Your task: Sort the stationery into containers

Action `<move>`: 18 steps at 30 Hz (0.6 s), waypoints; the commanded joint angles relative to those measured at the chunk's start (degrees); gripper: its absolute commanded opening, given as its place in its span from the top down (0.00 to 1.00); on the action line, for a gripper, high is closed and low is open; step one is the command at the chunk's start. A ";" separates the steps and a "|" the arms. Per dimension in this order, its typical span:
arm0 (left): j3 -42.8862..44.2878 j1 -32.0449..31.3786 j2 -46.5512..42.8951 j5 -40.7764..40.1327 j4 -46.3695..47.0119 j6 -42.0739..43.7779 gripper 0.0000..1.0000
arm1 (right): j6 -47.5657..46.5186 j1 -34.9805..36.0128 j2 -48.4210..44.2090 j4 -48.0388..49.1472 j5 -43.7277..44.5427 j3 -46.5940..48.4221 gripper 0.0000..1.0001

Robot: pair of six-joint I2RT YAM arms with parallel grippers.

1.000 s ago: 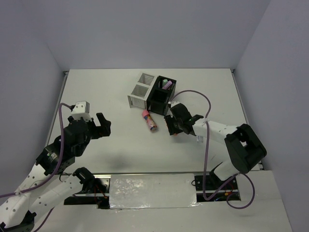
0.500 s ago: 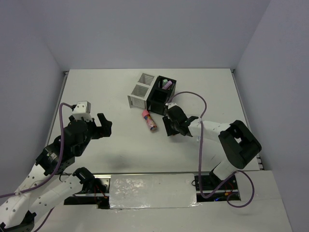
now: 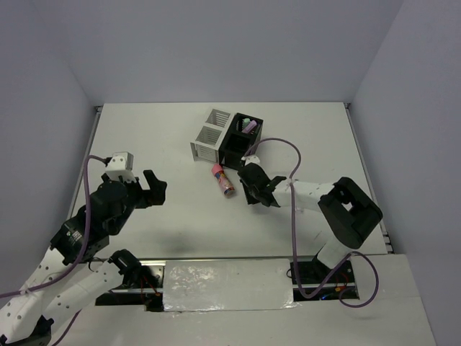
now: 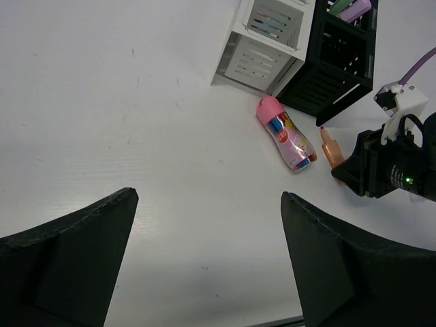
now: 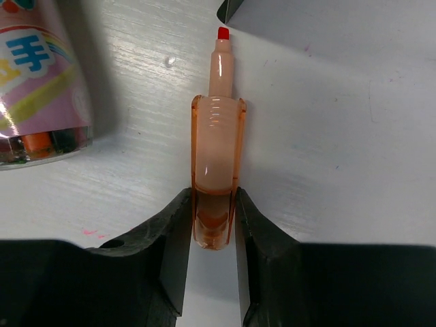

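The left claw hangs released, fingers spread wide, over the desk. To its right the stubby pink tube lies flat in front of the white organiser. Just beside the tube lies the orange highlighter, narrow red-tipped end toward the black organiser. The right claw is clenched on its tail. It looks light, stiff and slick (likely to pivot), so a mid-barrel hold seems steadier.
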 commanded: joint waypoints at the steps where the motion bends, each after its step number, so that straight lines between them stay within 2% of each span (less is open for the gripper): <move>1: 0.25 0.25 -1.09 0.61 2.82 0.90 0.01 | 4.34 2.14 1.36 -2.37 3.78 -0.62 0.78; 2: 0.17 0.25 -1.09 0.70 2.82 0.72 0.01 | 5.04 2.58 0.58 -2.37 4.05 -1.06 0.83; 5: 0.08 0.17 -1.10 0.97 2.91 0.55 0.01 | 8.64 4.60 -2.84 -3.33 4.41 -2.55 0.90; 9: -0.10 0.08 -0.83 2.54 3.61 -1.12 0.01 | 13.30 7.94 -10.49 -5.26 1.95 -5.19 0.95; 14: -0.10 0.17 0.13 7.64 5.54 -5.86 0.01 | 18.13 17.33 -21.13 -7.81 1.32 -5.63 0.98; 17: -0.45 0.08 1.19 14.13 9.75 -9.02 0.01 | 18.68 24.70 -25.26 -8.26 4.48 -3.44 0.98; 18: -0.89 0.08 1.80 16.76 14.03 -9.99 0.01 | 18.15 26.30 -25.79 -7.13 5.01 -1.69 0.99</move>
